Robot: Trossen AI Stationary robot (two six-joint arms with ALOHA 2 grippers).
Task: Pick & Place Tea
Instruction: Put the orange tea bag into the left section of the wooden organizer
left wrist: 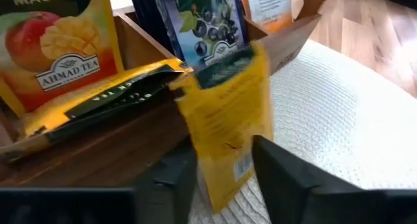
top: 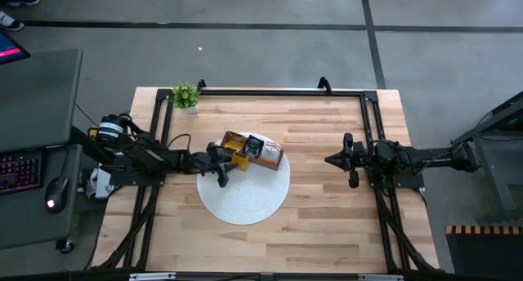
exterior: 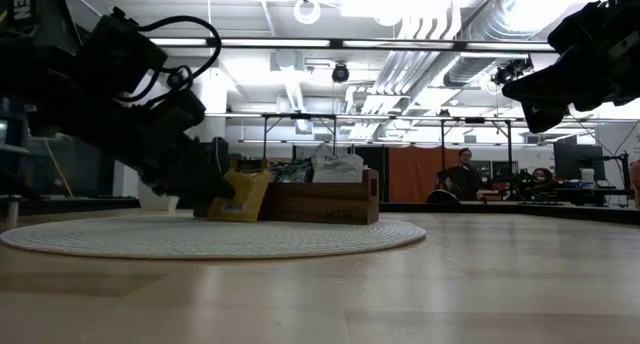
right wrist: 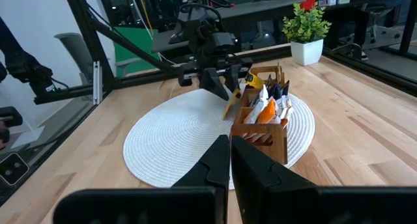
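A brown wooden box (top: 260, 150) stands on a round white mat (top: 245, 201), with several tea sachets upright in its compartments (right wrist: 267, 107). One yellow sachet (left wrist: 225, 129) leans against the box's outer wall, slanted, its lower end at the mat. Another yellow sachet (left wrist: 104, 100) lies across the box's rim. My left gripper (top: 221, 165) is open at the box's left side, one finger on either side of the leaning sachet's lower part. My right gripper (top: 337, 160) is shut and empty, above the table's right half. My left gripper's fingers (left wrist: 280, 172) stand on either side of the leaning yellow sachet's lower part (left wrist: 225, 178), slanting down from the table's left. The gap between them is fairly narrow. I cannot tell whether either finger touches the sachet's edges.
A small potted plant (top: 186, 95) stands at the table's far left corner. A black frame (top: 261, 91) runs along the table's far and side edges. Bare wood lies between the mat and my right gripper. A person (exterior: 462, 174) shows far back in the room.
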